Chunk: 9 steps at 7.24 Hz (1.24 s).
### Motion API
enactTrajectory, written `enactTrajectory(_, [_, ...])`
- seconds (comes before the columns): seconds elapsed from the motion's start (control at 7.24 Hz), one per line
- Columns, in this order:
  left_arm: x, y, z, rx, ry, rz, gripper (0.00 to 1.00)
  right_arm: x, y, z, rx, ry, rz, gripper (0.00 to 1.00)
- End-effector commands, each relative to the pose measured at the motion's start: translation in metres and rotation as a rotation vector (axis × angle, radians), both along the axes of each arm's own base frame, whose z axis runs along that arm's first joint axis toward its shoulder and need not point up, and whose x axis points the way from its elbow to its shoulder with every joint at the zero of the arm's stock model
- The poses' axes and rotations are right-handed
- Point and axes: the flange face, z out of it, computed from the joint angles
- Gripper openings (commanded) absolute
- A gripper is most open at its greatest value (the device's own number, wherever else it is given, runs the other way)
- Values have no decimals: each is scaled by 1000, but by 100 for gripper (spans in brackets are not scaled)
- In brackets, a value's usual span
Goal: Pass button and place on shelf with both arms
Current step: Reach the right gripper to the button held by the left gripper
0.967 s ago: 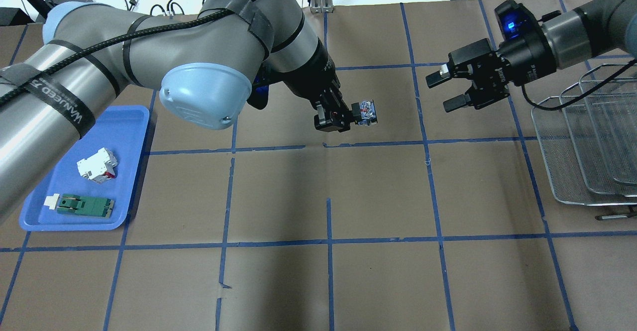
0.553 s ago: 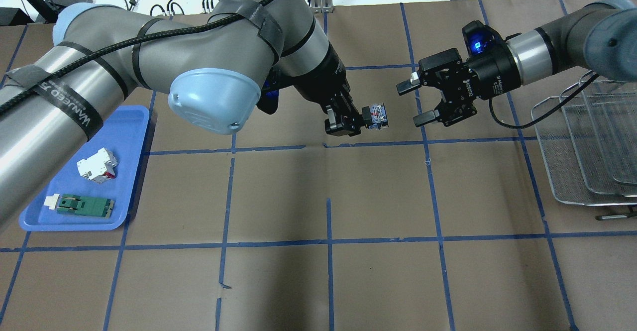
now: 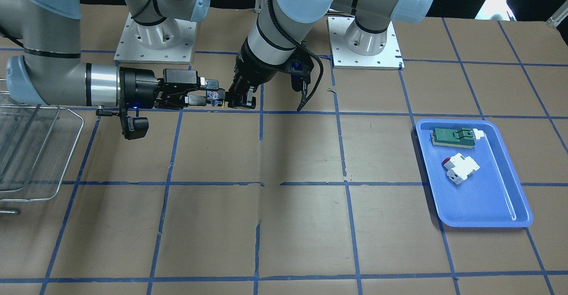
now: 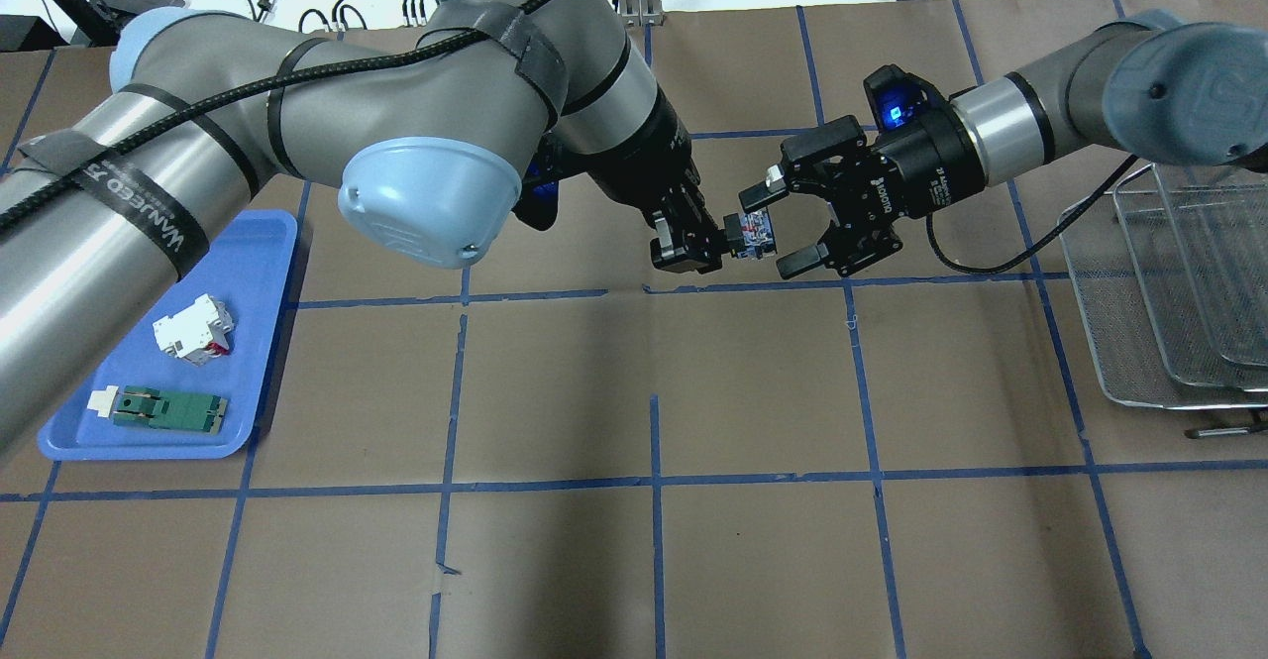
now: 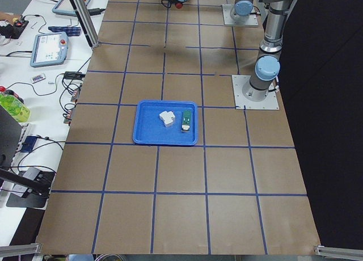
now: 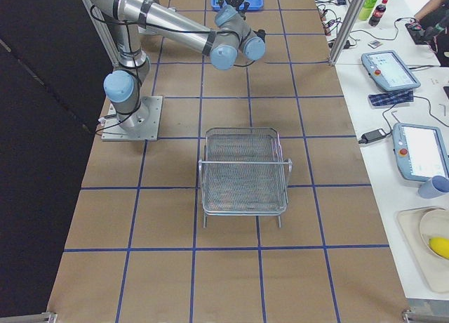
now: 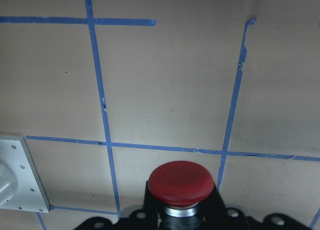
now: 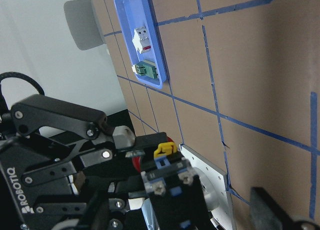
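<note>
In the front-facing view, the button (image 3: 216, 95) was seen held above the surface (image 3: 284, 224), well apart from the blue tray (image 3: 483, 220) and between that tray and the shelf (image 3: 40, 153). It was clamped by the left tool (image 3: 231, 100) on its tray side. The right tool (image 3: 205, 92) was set at the side away from the tray, its fingers (image 3: 195, 101) spread apart around the button.

A white block (image 3: 460, 167) and a green part (image 3: 452, 136) were seen lying apart in the tray.

In the overhead view, the spread fingers were seen straddling the button's end, not closed on it.

In the left wrist view, the button was shown gripped at the bottom edge, with its red top in view.

In the right wrist view, its black body was seen between the parted fingers, with the tray far behind.

In the side views, both tools were too small to be judged.
</note>
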Motion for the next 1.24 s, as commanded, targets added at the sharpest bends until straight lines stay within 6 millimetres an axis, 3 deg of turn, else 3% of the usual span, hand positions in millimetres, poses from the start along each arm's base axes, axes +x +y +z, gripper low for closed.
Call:
enactTrajectory(0.0, [0, 0, 1, -2, 0, 0, 0, 6, 0, -4, 8, -4, 11, 85])
enactTrajectory(0.14, [0, 0, 3, -5, 1, 0, 0, 5, 0, -2, 4, -3, 7, 56])
enactTrajectory(0.28, [0, 0, 3, -7, 1, -1, 0, 2, -2, -1, 3, -3, -1, 32])
enactTrajectory(0.41, [0, 0, 4, -8, 2, 0, 0, 2, -1, 0, 2, -3, -1, 23])
enactTrajectory(0.69, [0, 0, 6, -10, 4, 0, 0, 1, -3, 3, 2, -1, -6, 17])
enactTrajectory(0.83, [2, 1, 3, -7, -5, 3, 44, 1, -3, 4, 0, 0, -7, 16])
enactTrajectory(0.97, [2, 0, 3, -6, -2, 3, 74, 1, -3, 4, 2, -1, -7, 16])
enactTrajectory(1.11, [5, -3, 11, -21, -3, 10, 87, 1, -3, 5, 0, -6, -14, 16])
